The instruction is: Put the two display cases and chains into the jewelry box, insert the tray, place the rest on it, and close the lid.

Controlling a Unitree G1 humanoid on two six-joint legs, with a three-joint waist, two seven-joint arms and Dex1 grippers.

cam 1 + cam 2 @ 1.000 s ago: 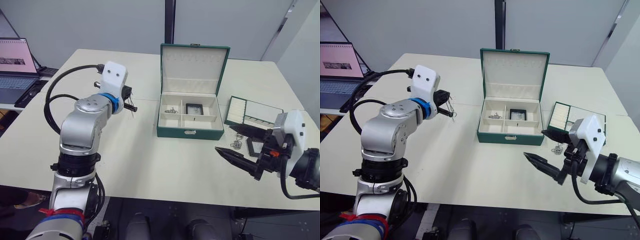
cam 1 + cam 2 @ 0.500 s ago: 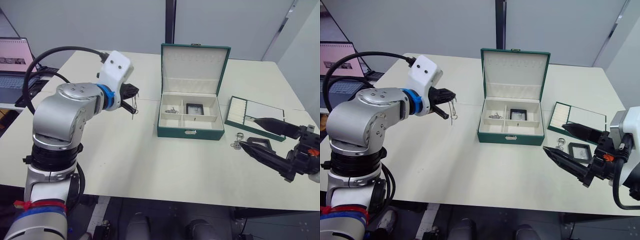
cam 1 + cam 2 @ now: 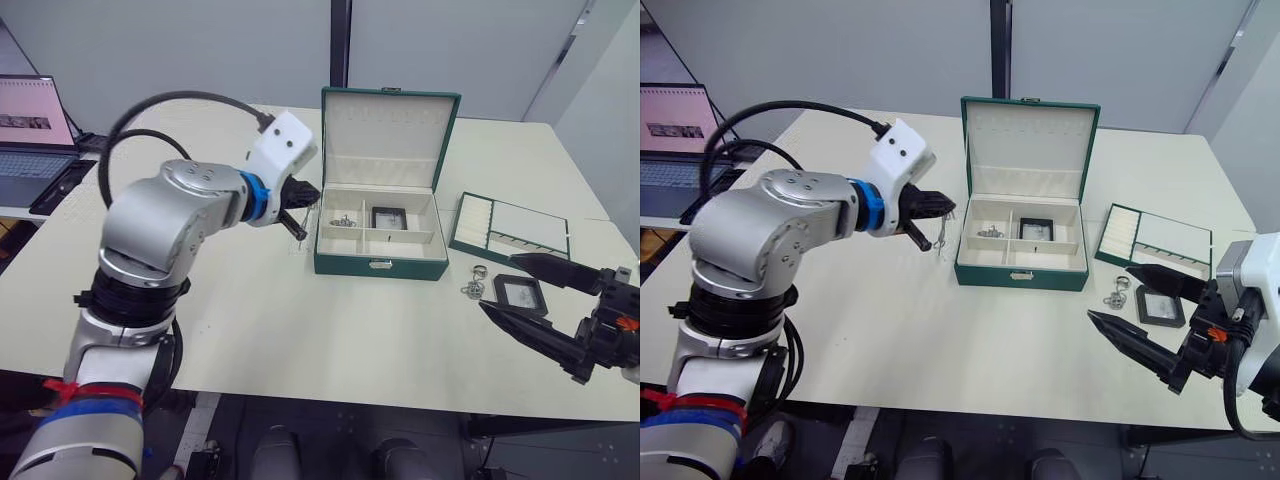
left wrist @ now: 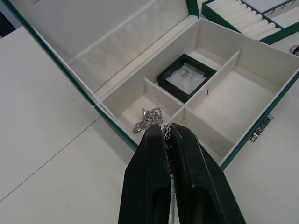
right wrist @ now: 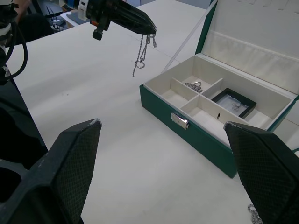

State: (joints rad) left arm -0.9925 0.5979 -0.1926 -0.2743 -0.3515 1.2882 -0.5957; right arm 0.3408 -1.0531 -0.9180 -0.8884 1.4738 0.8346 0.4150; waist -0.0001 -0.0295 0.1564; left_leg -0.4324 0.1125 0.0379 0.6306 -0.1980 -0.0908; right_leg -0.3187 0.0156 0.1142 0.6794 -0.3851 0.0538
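Note:
The dark green jewelry box (image 3: 380, 264) stands open mid-table, its lid (image 3: 388, 135) upright. Inside lie one display case (image 3: 386, 217) and a silver chain (image 3: 345, 220). My left gripper (image 3: 305, 200) hovers just left of the box, shut on a second chain (image 3: 300, 235) that dangles from it. In the left wrist view, the fingertips (image 4: 159, 133) pinch that chain at the box's left side. The other display case (image 3: 520, 293) lies on the table right of the box. My right gripper (image 3: 497, 283) is open, its fingers much higher than that case. The tray (image 3: 510, 235) sits behind it.
Small silver rings or a chain (image 3: 472, 288) lie on the table between the box and the loose case. A laptop (image 3: 30, 130) stands on a separate desk at the far left. The table's front edge runs close under my right gripper.
My left arm has swung right, carrying the dangling chain from mid-left of the table to the box's left side. My right gripper has drawn back to the right and stayed open.

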